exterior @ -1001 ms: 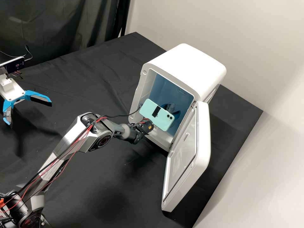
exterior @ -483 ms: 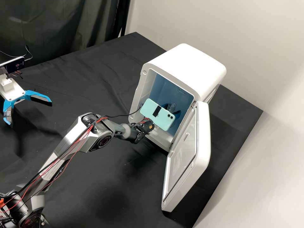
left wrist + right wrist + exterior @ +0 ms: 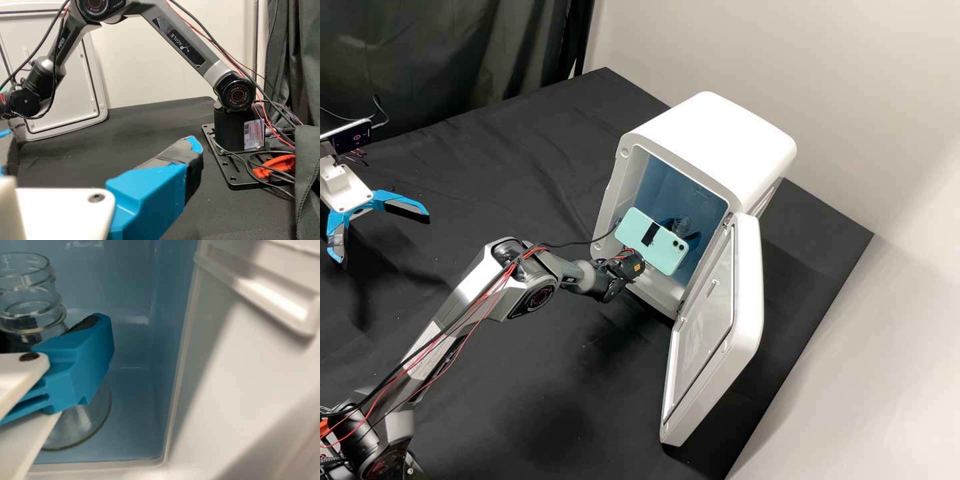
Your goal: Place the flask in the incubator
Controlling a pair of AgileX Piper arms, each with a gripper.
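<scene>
High view: we see no change.
Left pincer [image 3: 381, 237]: open over bench [image 3: 520, 147].
Right pincer [image 3: 55, 347]: at flask [image 3: 30, 300] in incubator [image 3: 713, 140]; grip we cannot tell.

bench [image 3: 520, 373]: black | on it: white incubator [image 3: 713, 140], door open

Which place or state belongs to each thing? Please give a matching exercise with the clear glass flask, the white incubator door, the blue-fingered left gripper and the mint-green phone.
1. clear glass flask
2. white incubator door
3. blue-fingered left gripper
4. mint-green phone

A. swung open
B. mounted on the right arm's wrist
C. inside the blue chamber
D. open, far from the incubator

Pairs: 1-C, 2-A, 3-D, 4-B
</scene>
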